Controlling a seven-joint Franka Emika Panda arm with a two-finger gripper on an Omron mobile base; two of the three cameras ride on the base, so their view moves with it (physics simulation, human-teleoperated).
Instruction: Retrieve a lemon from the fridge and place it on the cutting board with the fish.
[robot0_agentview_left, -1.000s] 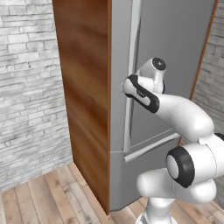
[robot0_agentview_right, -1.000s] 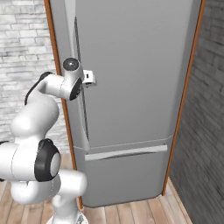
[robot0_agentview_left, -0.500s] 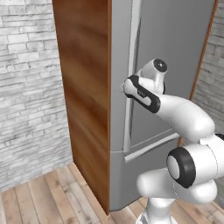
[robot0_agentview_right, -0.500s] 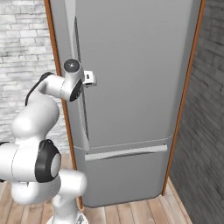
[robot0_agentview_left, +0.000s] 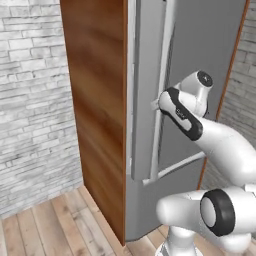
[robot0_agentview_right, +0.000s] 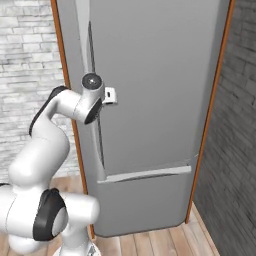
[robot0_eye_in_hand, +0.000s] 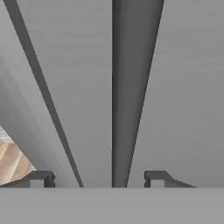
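The gripper (robot0_eye_in_hand: 99, 177) stands spread, its fingertips (robot0_eye_in_hand: 43, 178) on either side of the fridge (robot0_agentview_right: 160, 75) handle (robot0_eye_in_hand: 129, 96), which runs straight ahead between them, ungrasped.

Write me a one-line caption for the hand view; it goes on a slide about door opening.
Open gripper straddling the fridge's long vertical handle, fingertips either side, not yet clamped.

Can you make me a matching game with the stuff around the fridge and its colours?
Things:
1. fridge door
2. side panel
3. wall
4. tool

Descriptions:
A. brown wood
B. pale grey brick
C. smooth grey metal
D. dark tips on either side of the long handle

Pairs: 1-C, 2-A, 3-B, 4-D
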